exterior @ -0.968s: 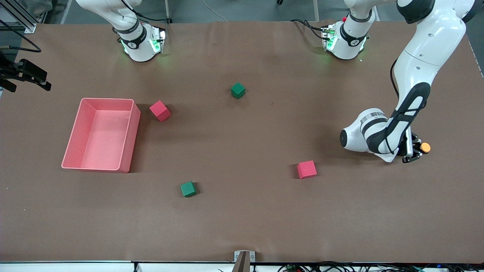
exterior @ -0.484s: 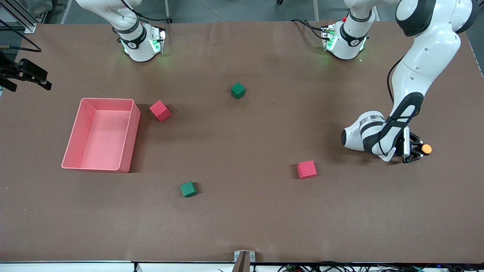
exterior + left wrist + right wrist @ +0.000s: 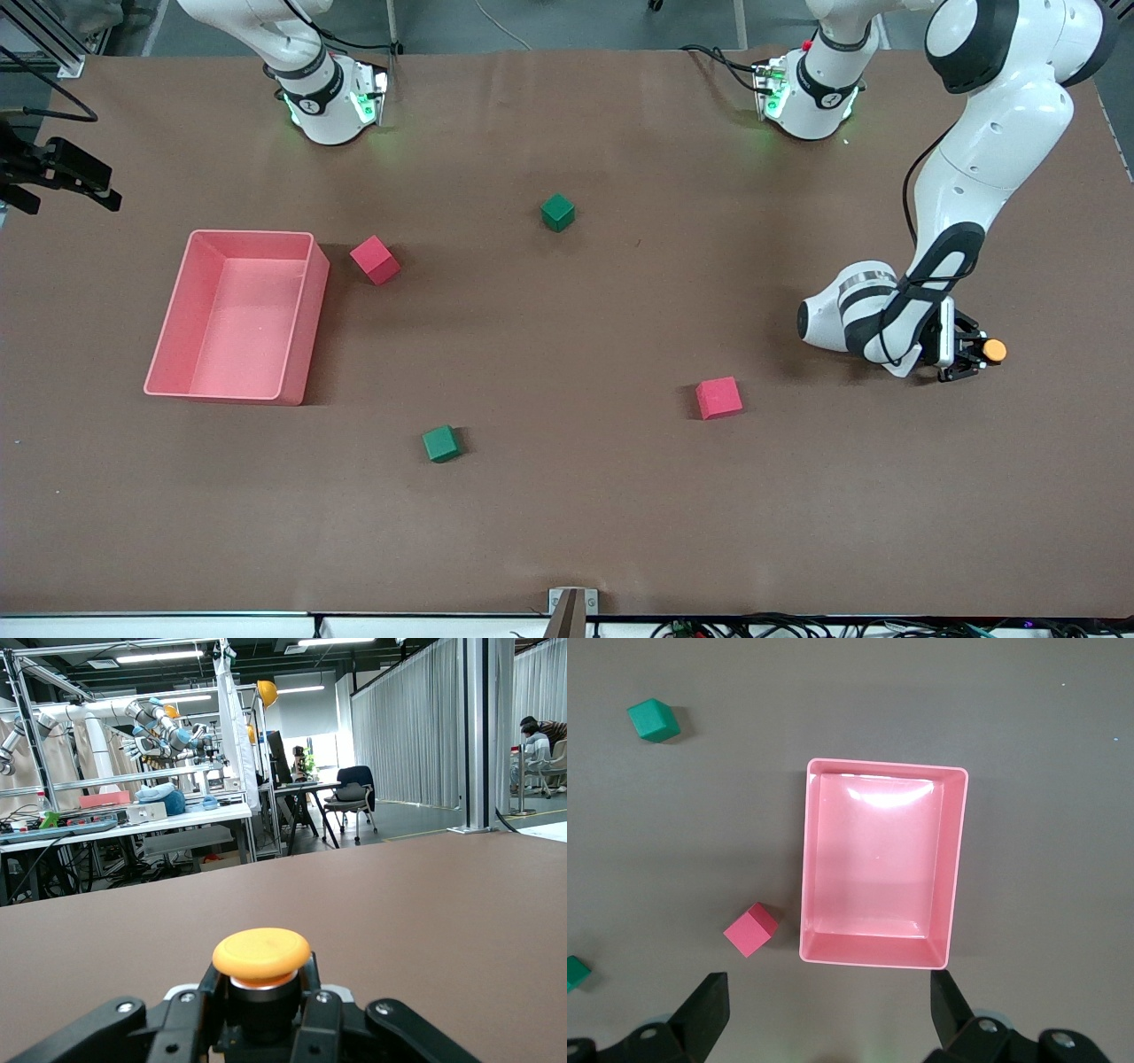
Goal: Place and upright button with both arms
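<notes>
My left pincer [image 3: 970, 353], clamped on the button [image 3: 996, 350] low over the worktop [image 3: 567, 514] at the left arm's end, is in the placing step, so next I judge I must set it down cap-up, while my right pincer [image 3: 824, 1014] waits spread wide above the pink bin [image 3: 957, 859].

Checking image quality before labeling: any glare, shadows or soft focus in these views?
Right wrist view: glare on the pink bin's floor. Front view: soft shadows beside each cube and the bin. Left wrist view: the button looks sharp, and ceiling lights glow brightly.
</notes>
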`<state>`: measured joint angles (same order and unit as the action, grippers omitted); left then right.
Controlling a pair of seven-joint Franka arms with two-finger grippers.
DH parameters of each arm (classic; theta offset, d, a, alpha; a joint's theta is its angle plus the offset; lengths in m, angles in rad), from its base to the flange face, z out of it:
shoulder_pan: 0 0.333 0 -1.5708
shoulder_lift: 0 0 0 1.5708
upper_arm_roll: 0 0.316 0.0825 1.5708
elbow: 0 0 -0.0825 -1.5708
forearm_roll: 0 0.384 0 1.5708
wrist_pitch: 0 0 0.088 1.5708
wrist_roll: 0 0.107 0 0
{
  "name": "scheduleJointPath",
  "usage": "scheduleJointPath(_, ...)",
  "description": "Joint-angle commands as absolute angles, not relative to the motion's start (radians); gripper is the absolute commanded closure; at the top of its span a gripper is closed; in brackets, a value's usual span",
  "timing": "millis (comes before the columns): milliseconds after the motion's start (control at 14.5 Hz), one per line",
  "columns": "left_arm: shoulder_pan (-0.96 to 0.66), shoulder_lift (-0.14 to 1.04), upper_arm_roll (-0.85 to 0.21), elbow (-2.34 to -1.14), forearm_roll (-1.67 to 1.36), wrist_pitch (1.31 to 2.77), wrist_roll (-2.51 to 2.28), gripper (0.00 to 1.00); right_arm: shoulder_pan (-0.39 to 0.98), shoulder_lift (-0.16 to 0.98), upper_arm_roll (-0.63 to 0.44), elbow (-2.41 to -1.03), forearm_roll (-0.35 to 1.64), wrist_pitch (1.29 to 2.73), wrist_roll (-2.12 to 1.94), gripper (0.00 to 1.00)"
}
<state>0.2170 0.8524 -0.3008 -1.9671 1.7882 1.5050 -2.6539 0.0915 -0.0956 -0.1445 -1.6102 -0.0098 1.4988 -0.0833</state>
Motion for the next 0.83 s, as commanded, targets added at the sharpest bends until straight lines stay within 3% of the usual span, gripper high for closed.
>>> scheduleJointPath(0,0.218,0.853,-0.301,-1.97,1.813,1.494,-2.663,0.7,0.083,-0.114,-0.138,-1.628,0.006,1.497,-0.094,0.0)
scheduleJointPath(69,0.218,0.853,-0.301,-1.968,1.812,1.493,-2.661,0.44,0.084,-0.112,-0.138,-1.628,0.006,1.497,-0.094,0.0)
scheduleJointPath(138,0.219,0.853,-0.299,-1.967,1.813,1.494,-2.657,0.03,0.084,-0.112,-0.138,-1.628,0.006,1.497,-0.094,0.0)
scheduleJointPath(760,0.225,0.851,-0.285,-1.974,1.819,1.5,-2.618,0.0,0.084,-0.112,-0.138,-1.628,0.006,1.497,-0.094,0.0)
